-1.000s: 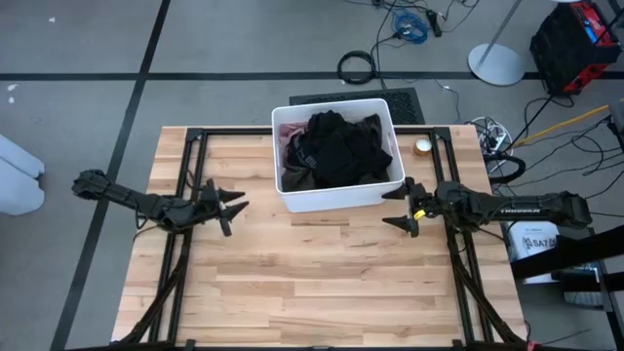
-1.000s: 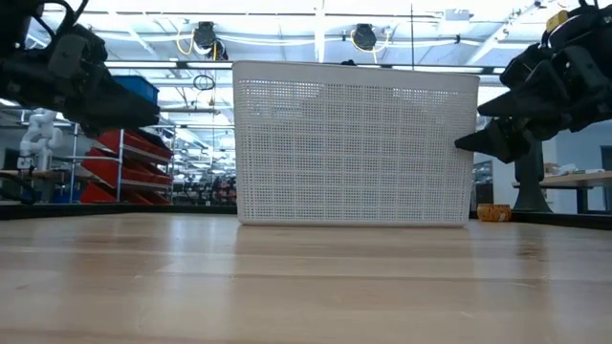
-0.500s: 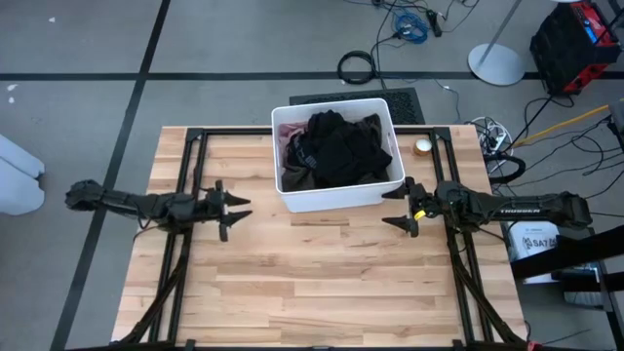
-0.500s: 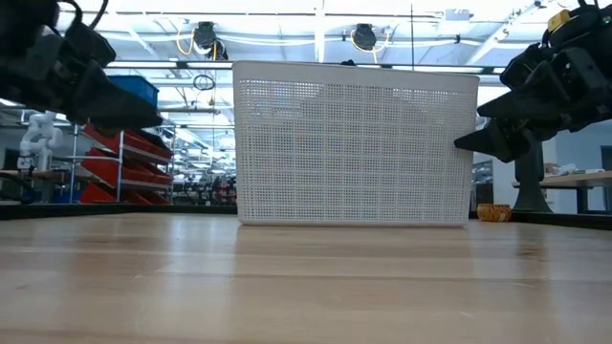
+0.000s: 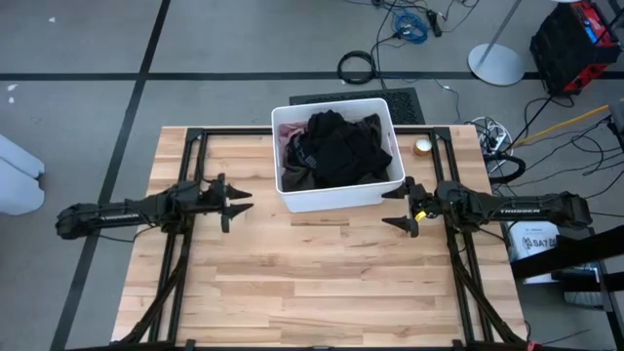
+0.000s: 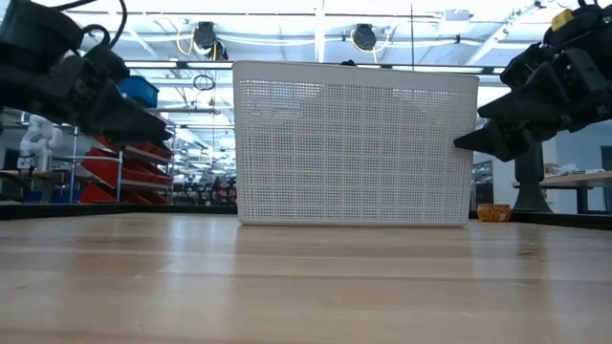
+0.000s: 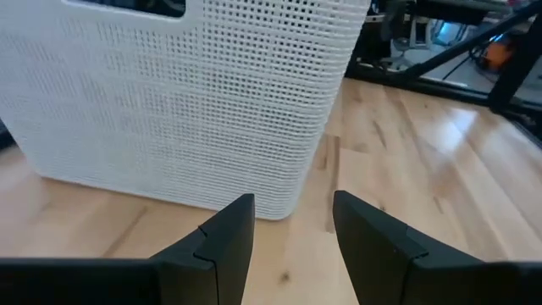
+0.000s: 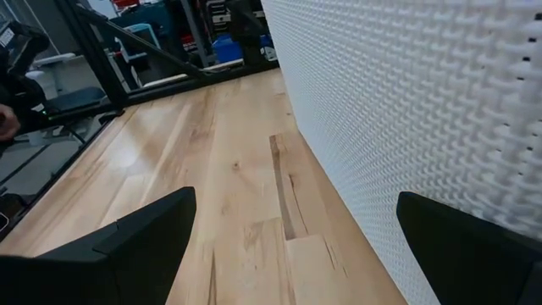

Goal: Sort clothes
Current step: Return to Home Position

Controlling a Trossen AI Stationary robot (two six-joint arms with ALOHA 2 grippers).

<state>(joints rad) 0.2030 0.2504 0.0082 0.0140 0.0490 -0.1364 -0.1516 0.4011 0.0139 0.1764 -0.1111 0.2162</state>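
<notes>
— While both arms hover over the table (image 5: pixel 312 283), where are the clothes (image 5: pixel 317 168)?

— Inside the white bin (image 5: pixel 336 201), every piece I can see. Reading the high view as a dial, the bin stands at the table's 12 o'clock edge. A black garment (image 5: pixel 341 144) is heaped on top, and a pink strip (image 5: pixel 289 130) peeks out at the bin's 11 o'clock corner. Brownish folds show beside the black one; which garments those are, I cannot tell.

— And the left gripper (image 5: pixel 234 203)?

— At about 8 o'clock from the bin, near its wall but apart from it, pointing toward 3 o'clock. Its fingers (image 7: pixel 227 241) are parted with only bare wood between them; it grasps nothing.

— The right gripper (image 5: pixel 395 207)?

— At about 4 o'clock from the bin, near its corner, pointing toward 9 o'clock. Its fingers (image 8: pixel 140 241) are spread wide, released, with the bin's perforated wall close alongside one of them and nothing held.

— Anything else on the wood?

— A small round roll (image 5: pixel 422 147), at 3 o'clock from the bin and close to it.
</notes>
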